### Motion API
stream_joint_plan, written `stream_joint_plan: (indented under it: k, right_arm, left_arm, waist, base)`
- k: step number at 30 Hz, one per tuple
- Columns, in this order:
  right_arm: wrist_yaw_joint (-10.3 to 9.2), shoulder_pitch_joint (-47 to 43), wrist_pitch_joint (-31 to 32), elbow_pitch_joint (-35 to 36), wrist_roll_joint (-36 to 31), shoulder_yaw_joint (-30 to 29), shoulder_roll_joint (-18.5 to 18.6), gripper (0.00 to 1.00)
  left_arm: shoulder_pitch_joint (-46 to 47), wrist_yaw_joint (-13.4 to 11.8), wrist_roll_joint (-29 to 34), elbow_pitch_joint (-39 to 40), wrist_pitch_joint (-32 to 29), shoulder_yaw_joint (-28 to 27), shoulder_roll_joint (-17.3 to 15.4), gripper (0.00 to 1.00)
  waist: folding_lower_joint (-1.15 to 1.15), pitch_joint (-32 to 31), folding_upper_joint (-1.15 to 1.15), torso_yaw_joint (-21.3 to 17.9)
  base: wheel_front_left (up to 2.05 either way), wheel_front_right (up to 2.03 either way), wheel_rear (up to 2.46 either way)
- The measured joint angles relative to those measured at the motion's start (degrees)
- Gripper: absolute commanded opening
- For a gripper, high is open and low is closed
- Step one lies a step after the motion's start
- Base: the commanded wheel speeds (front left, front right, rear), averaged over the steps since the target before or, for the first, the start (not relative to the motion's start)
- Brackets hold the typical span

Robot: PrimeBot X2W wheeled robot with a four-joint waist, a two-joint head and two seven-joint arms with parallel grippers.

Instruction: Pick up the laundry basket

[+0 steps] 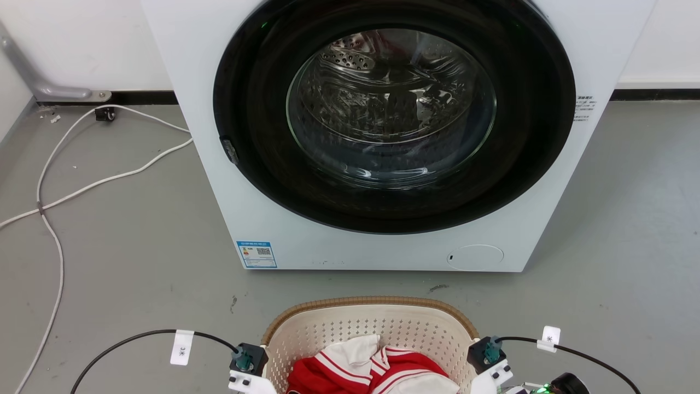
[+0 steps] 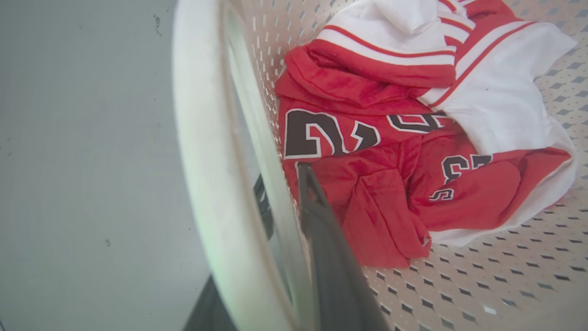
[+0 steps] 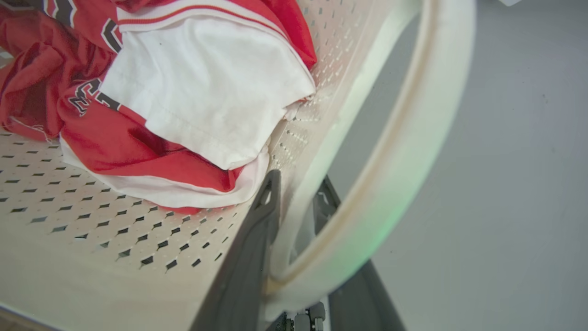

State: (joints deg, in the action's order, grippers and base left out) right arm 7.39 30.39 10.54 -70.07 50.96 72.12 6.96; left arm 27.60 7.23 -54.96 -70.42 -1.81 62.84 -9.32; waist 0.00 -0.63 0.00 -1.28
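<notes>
Status: the laundry basket sits bottom centre of the head view, on the grey floor just in front of the washing machine, with one arm at each side. A red-and-white jersey lies bunched inside.

Left gripper: jaws nearly closed, pinching the basket's side wall. One finger is inside against the perforated plastic, the other outside, visible through the gap under the left handle. Right gripper: same on the other side, narrow gap, wall pinched, outer finger behind the right handle.

We can't tell from the head view whether the base has left the floor; its lower part is cut off.

Risks we see from here:
- The wall is thin plastic. If the pinch is light it can slide out between the fingers under load.
- If the arms rise unevenly, the basket tilts. The jersey would likely slide to the low side and make the tilt worse.
- If the arms drift apart or together, the walls bow and one side can pop free.
- The outer fingers sit outside the handle loops, so a twist at the wrist could jam them against the loops.
- The machine front is close, so a forward swing would knock the rim against it.
</notes>
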Motion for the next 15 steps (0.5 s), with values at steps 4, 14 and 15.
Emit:
stream_joint_plan:
  k: [4, 14, 15]
  right_arm:
    - [0.00, 0.15, 0.00, -0.09, 0.02, 0.19, -0.01, 0.00]
    - [0.00, 0.19, 0.00, -0.16, 0.44, 0.56, -0.02, 0.00]
    - [0.00, 0.20, 0.00, -0.18, 0.47, 0.57, -0.02, 0.00]
  left_arm:
    - [0.02, 0.00, -0.52, -0.11, 0.07, 0.44, 0.03, 0.00]
    - [0.06, 0.00, -1.79, -0.33, 0.49, 1.86, 0.07, 0.00]
    - [0.09, 0.00, -1.88, -0.33, 0.51, 1.99, 0.05, 0.00]
  waist:
    - [0.00, 0.08, 0.00, -0.02]
    - [0.00, 0.10, 0.00, -0.06]
    - [0.00, 0.11, 0.00, -0.07]
  base:
    - [0.00, 0.00, 0.00]
    - [0.00, 0.00, 0.00]
    - [0.00, 0.00, 0.00]
